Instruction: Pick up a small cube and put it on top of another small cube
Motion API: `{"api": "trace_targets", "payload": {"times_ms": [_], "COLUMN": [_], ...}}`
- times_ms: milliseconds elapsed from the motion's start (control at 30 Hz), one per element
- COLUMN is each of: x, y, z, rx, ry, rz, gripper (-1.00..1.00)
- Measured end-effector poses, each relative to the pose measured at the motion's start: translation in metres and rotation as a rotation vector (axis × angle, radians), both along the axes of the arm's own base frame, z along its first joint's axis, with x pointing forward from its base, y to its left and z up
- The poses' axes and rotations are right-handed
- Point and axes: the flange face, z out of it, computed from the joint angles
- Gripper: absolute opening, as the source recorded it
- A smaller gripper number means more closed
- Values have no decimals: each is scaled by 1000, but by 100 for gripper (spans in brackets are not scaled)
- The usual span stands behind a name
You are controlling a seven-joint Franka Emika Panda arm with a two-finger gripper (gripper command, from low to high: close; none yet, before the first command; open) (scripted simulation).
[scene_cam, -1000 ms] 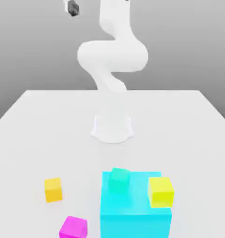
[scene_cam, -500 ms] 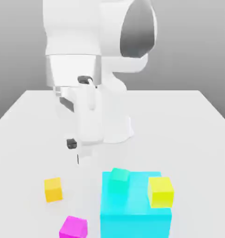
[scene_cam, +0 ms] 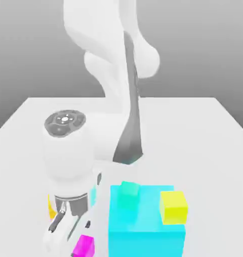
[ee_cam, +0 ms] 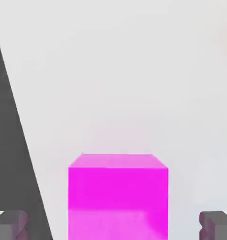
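Note:
The small magenta cube (ee_cam: 118, 197) rests on the white table, and in the hand view it stands between my two dark fingertips (ee_cam: 10, 225) with a clear gap on each side. My gripper (ee_cam: 114, 226) is open around it, touching neither face. In the exterior view the hand (scene_cam: 68, 223) has come down at the front left, covering only the left part of the magenta cube (scene_cam: 84, 246). The small teal-green cube (scene_cam: 129, 194) sits on the top of the big cyan block, at its rear left corner.
The big cyan block (scene_cam: 143, 228) stands right beside the hand, on the exterior view's right. A yellow-green cube (scene_cam: 173, 207) rests on its right side. An orange-yellow cube (scene_cam: 50, 208) peeks out behind the hand. The table's front edge is close.
The arm has swung down from high above to the table's front left. The hand now straddles the magenta cube and hides most of the orange-yellow cube. The cubes have not moved.

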Motion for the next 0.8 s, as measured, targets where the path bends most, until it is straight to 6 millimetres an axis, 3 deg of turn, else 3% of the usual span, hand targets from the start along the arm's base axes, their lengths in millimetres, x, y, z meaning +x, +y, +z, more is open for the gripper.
{"api": "trace_targets", "payload": {"times_ms": [200,367,600,800], "x": [0,-1,-22,-50], "y": [0,2,48,85], "z": [-3,54,117,161], "rx": [0,4,62,56], "ry": [-2,-3,-26,-35], "rz": [-1,14,354,676], "gripper": [-100,-100,-100,-100]}}
